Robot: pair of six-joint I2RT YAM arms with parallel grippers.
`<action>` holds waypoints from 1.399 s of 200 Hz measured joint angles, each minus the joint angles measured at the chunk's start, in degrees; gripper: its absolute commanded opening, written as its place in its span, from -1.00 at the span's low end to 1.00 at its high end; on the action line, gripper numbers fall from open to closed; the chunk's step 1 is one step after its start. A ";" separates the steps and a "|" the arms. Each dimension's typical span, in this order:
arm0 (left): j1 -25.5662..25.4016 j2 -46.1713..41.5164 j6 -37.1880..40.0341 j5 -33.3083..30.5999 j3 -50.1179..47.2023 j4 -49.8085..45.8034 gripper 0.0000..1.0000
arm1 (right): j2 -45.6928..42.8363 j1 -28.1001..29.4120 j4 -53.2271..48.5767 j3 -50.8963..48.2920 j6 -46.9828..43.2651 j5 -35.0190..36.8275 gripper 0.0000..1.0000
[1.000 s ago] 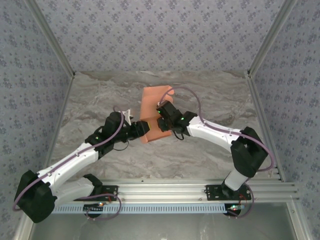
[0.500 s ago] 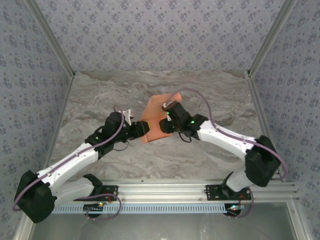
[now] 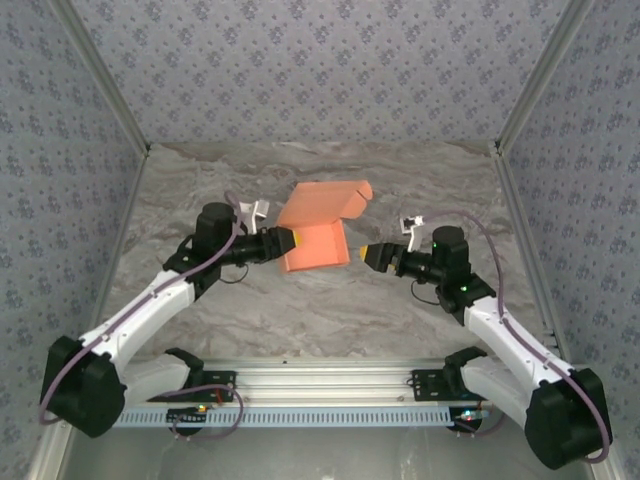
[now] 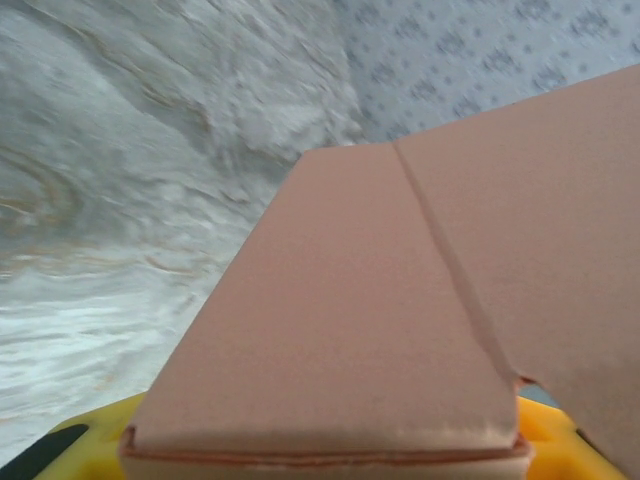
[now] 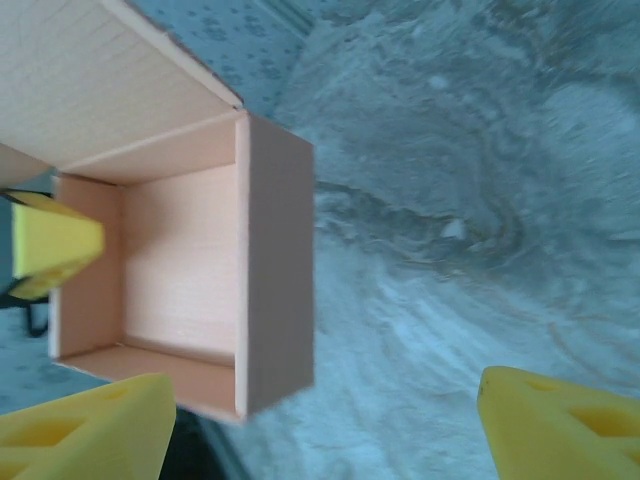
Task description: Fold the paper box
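The left pincer [image 3: 287,240] is clamped on the left wall of the paper box [image 3: 318,248], holding it over the middle of the worktop [image 3: 200,195], with the lid flap [image 3: 322,203] raised on the far side. The box's empty cavity opens upward, with its right side wall facing the right pincer [image 3: 368,255], which is spread apart just beside that open mouth

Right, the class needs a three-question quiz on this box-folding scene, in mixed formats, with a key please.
1. True or false: the right gripper is clamped on the paper box.
2. The box's lid flap is: A folded shut, B open, C torn off.
3. Fill in: the ___ gripper holds the box by one side wall.
Key: 1 false, it is open and apart from the box; 2 B; 3 left gripper.
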 measured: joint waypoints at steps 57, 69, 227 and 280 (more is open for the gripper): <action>0.11 6.05 -1.36 10.67 2.99 5.40 -0.17 | 6.64 -2.36 16.57 -0.09 13.99 -9.94 0.63; 0.66 7.06 -2.05 12.13 3.15 7.30 -0.17 | 8.07 -2.40 18.32 -0.09 15.34 -11.34 0.63; 3.21 14.49 -11.21 17.81 3.02 22.36 -0.16 | 13.22 2.23 20.02 3.39 18.53 -14.23 0.26; 3.28 14.67 -8.13 17.94 3.17 20.79 -0.16 | 13.40 2.23 18.47 4.96 19.28 -14.78 0.07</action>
